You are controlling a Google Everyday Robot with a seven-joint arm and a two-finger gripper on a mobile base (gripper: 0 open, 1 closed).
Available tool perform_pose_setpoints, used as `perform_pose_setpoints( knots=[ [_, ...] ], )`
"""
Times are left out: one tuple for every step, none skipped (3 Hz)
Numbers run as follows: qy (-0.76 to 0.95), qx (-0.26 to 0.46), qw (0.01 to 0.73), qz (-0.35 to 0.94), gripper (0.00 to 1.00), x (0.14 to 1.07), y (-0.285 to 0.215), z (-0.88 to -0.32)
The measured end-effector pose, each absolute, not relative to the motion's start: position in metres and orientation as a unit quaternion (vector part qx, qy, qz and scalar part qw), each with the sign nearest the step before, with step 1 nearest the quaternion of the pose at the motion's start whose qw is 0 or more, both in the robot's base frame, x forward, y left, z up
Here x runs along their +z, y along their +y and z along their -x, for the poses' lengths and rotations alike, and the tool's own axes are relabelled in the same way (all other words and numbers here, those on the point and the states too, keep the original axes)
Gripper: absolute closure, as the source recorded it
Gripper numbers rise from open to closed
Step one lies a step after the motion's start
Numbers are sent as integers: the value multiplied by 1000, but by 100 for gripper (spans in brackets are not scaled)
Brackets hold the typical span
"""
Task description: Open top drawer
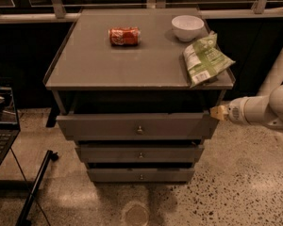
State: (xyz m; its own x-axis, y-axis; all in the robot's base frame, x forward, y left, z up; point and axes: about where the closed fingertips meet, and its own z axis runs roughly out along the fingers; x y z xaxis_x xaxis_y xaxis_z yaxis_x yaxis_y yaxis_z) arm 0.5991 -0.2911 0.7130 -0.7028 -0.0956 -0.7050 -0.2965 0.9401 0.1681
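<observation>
The top drawer (137,126) is the widest grey front of three, with a small round knob (140,129) at its centre. It stands pulled out a little from the cabinet, with a dark gap above it. My gripper (219,112) is at the drawer's right end, just off its right corner, on the white arm (269,109) that comes in from the right. Two narrower drawer fronts (139,152) sit below the top one.
On the grey cabinet top (85,65) lie a red can (124,36) on its side, a white bowl (187,27) and a green snack bag (205,59) hanging over the right edge. A laptop (0,126) is at the left. A black rod (35,187) lies on the speckled floor.
</observation>
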Motion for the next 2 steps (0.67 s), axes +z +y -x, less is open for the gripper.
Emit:
perform_pose_setpoints(
  knots=[
    [905,153,378,123,100,716,-270,-619],
    [900,169,383,119,100,714,-257,-628]
  ],
)
